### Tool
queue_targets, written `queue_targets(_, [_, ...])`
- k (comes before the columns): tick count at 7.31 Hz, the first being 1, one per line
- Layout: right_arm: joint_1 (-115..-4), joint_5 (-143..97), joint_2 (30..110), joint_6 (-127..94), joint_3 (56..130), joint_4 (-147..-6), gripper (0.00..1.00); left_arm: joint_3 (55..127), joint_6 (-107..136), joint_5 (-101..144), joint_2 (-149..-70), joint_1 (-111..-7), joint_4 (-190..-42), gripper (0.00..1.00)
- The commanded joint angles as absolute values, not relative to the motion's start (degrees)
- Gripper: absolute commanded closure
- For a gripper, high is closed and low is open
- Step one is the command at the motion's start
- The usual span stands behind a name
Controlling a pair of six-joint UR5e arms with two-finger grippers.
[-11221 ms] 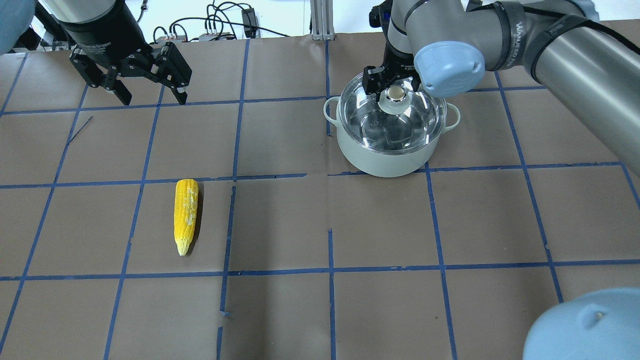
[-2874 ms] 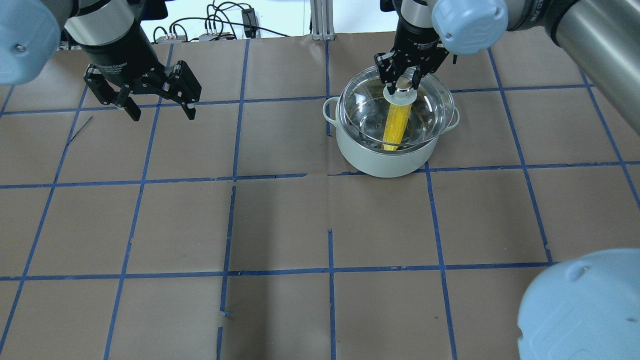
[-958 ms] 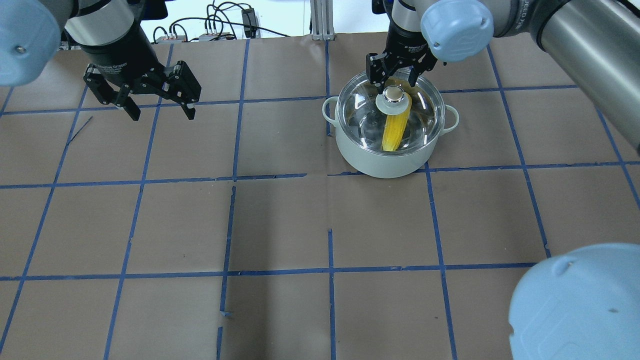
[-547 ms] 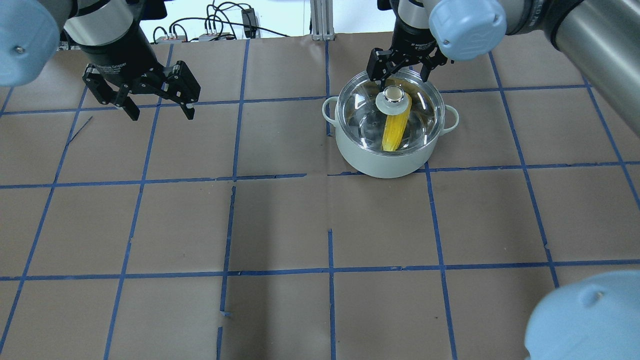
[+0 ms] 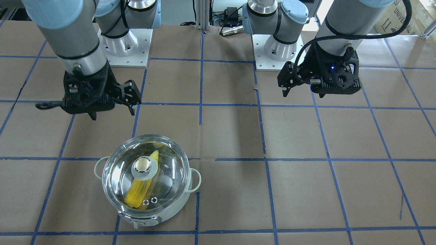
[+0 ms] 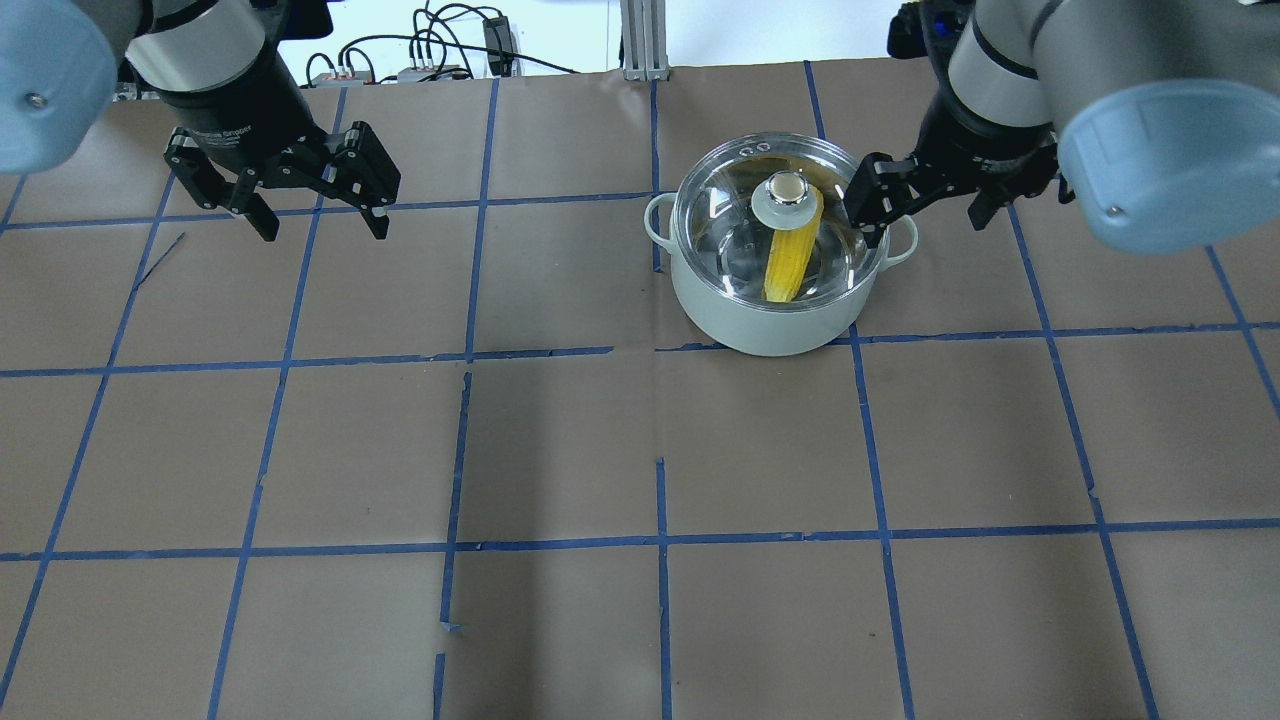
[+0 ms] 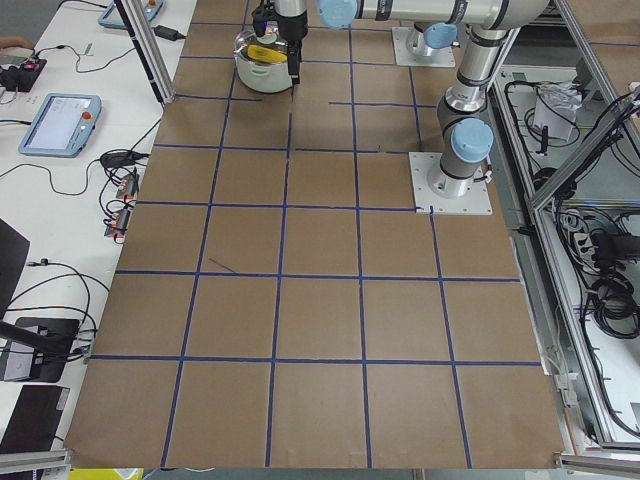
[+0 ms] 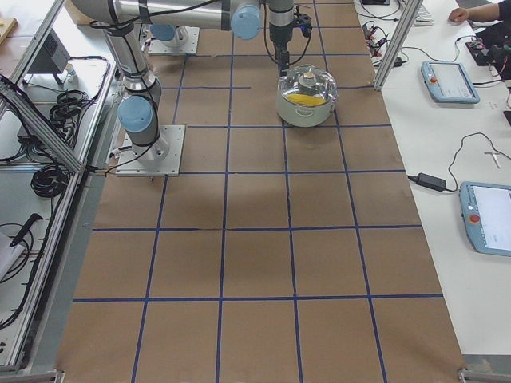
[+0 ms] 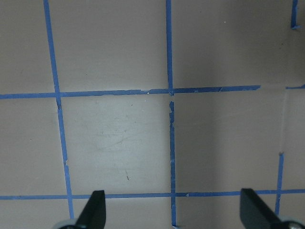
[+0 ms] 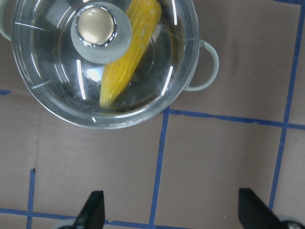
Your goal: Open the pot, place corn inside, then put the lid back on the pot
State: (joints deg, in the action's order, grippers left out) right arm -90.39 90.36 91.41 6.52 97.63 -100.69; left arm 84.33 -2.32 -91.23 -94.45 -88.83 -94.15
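Note:
The pale mint-green pot [image 6: 775, 315] stands on the table right of centre. The clear glass lid [image 6: 725, 215] sits flat on it, and its beige-topped knob [image 6: 787, 187] is free. The yellow corn [image 6: 787, 262] lies inside the pot under the lid, also seen in the right wrist view [image 10: 128, 57] and the front view [image 5: 138, 192]. My right gripper [image 6: 925, 215] is open and empty, raised beside the pot's right handle. My left gripper [image 6: 325, 228] is open and empty, over bare table at the far left, well apart from the pot.
Brown paper with a blue tape grid [image 6: 660, 545] covers the table. The arm bases [image 5: 124, 51] stand at the robot's side. Cables [image 6: 440, 50] lie beyond the far edge. Tablets and an operator's hand [image 8: 463, 14] sit on the side bench.
My right gripper has left the lid knob and moved to the right of the pot, open. The lid stays on the pot over the corn. The left arm has not moved.

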Motion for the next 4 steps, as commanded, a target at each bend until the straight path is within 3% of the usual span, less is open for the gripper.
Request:
queue_targets(1, [-89.2, 90.5, 93.9, 6.2, 100.8, -101.4, 0.00, 84.5, -2.1, -91.6, -94.3, -88.9, -94.4, 0.00])
queue_targets(4, [-89.3, 90.5, 91.9, 6.2, 94.8, -100.8, 0.00, 84.9, -2.6, -91.4, -93.5, -89.3, -94.9, 0.00])
